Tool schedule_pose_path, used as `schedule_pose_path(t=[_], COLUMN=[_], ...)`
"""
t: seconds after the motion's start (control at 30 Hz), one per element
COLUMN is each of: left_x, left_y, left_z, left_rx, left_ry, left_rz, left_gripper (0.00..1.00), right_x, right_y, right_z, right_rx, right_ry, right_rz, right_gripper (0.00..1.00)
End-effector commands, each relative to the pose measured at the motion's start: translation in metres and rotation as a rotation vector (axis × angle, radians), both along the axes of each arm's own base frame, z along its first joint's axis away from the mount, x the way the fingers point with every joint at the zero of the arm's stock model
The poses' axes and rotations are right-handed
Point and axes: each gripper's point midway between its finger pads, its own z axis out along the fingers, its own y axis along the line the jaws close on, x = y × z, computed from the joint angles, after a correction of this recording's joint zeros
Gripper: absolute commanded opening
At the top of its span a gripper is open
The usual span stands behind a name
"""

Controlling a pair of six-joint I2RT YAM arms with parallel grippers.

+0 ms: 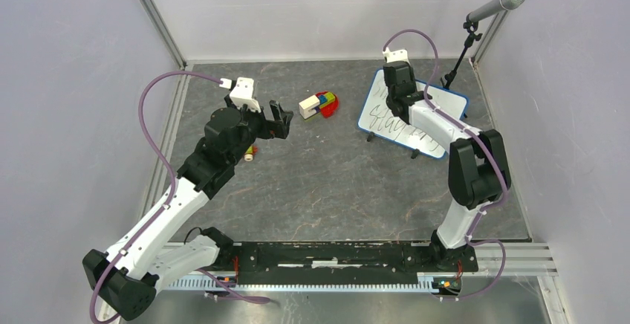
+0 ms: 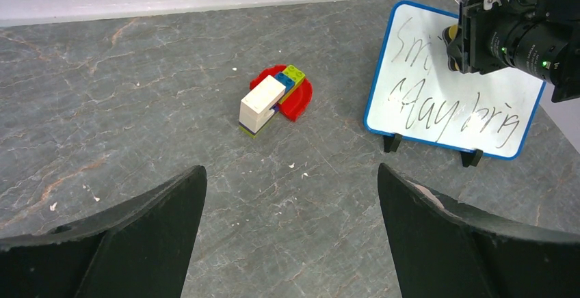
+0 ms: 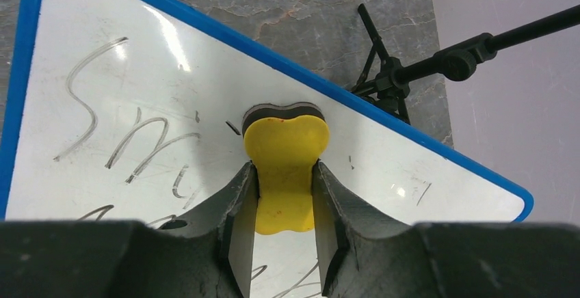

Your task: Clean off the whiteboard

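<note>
Right gripper [image 3: 284, 175] clamped on yellow eraser [image 3: 286, 141], eraser end against whiteboard [image 3: 171, 86] near its upper rim. Board stands upper right of top view, black handwriting on it. Left gripper [image 2: 291, 169] spread wide, holding nothing; toy blocks [image 2: 273, 96] mid-frame.

We see a grey, marble-veined tabletop [image 1: 334, 186] enclosed by pale lilac walls [image 1: 67, 79], metal posts [image 1: 154, 15] at its back corners, a microphone stand [image 1: 466, 49] far right.

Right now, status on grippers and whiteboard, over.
Right gripper shut on yellow eraser, against the whiteboard. Left gripper open, empty, facing the block stack. Black writing covers much of the board. Nothing blocking.
</note>
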Motion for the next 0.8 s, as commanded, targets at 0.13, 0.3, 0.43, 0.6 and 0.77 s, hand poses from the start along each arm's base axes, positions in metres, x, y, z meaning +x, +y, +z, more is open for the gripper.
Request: schedule_pose_path(t=[0.13,0.3,0.43,0.6,0.77], left_x=[0.003,0.003,0.002,0.001,0.000], left_y=[-0.001,0.000,0.001,0.002,0.003], left_z=[0.016,0.016,0.018,0.020,0.022], left_rx=[0.002,0.004,0.002,-0.001,-0.002], left_ry=[-0.043,-0.045,-0.051,-0.056,-0.061], left_rz=[-0.005,0.001,0.004,0.002,0.006], left_gripper=[1.00,1.00,1.00,1.00,1.00], right_x=[0.013,0.017,0.015,0.010,0.001], right_y=[0.064,0.075,0.062,0.026,-0.012], right_z=[-0.011,-0.014,-0.009,-0.002,0.010], right_rx=[0.049,0.040,0.000,-0.010,-0.030], right_ry=[0.012,0.018,0.010,-0.001,-0.026], right_rz=[0.142,0.158,0.124,0.049,-0.031], right_gripper=[0.31,0.29,0.27,0.27,0.28])
